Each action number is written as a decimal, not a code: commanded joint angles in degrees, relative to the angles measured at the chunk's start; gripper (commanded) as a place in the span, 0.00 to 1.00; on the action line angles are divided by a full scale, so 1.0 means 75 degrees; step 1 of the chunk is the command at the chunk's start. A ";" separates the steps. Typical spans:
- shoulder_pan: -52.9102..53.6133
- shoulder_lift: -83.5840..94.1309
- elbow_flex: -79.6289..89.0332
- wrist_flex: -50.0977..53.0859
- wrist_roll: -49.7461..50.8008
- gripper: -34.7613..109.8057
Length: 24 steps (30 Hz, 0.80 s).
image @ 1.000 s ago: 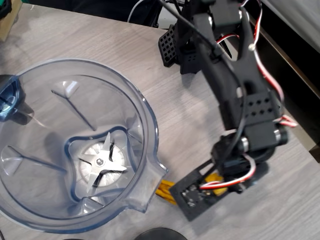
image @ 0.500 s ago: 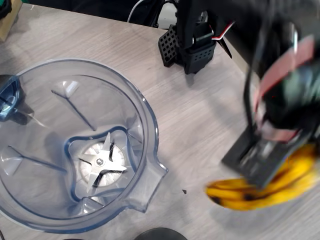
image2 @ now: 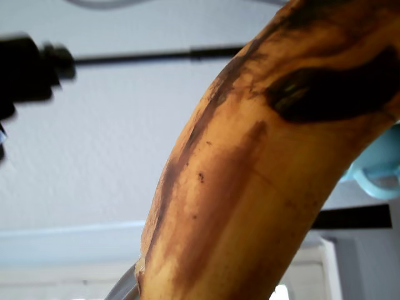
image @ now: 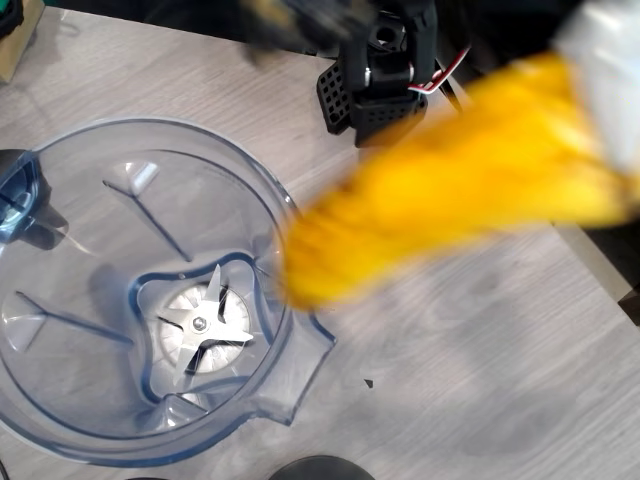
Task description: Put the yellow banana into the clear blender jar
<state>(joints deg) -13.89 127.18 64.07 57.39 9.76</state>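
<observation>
- Banana first: the curved yellow banana shows in the overhead view as a wide smeared yellow streak, lifted off the tabletop and running from the upper right down toward the left.
- Its lower left end overlaps the right rim of the jar as seen from above; whether it is over the opening or only beside it cannot be told through the blur.
- In the wrist view the same banana stands close before the lens, yellow-brown skin with a large black bruise near the top right and dark streaks along its left edge.
- No fingers can be made out in either view, so how far open they are, and whether they clamp the fruit, cannot be told.
- A black arm part with red and white wires sits at the top of the overhead view, partly blurred.
- The large round clear bluish plastic blender jar stands on the left of the tabletop, pour spout toward the lower right, with inner ribs and a silver four-pointed blade at its bottom.
- The tabletop is pale grey wood-grain laminate.
- Behind the banana in the wrist view lie a white surface, a dark bar and a pale blue object at the right edge, all out of focus.
</observation>
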 commanded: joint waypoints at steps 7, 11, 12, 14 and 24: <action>0.2883 -0.1699 -0.0246 -0.0152 0.0703 0.24; 0.3316 -0.2625 -0.0176 -0.0070 0.0703 0.33; 0.3340 -0.2789 -0.0176 -0.0012 0.0691 0.34; 0.3316 -0.2965 -0.0176 0.0223 0.0656 0.39; 0.2895 -0.3117 -0.0270 0.1605 0.0176 0.42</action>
<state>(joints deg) 8.88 103.18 64.42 68.38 12.22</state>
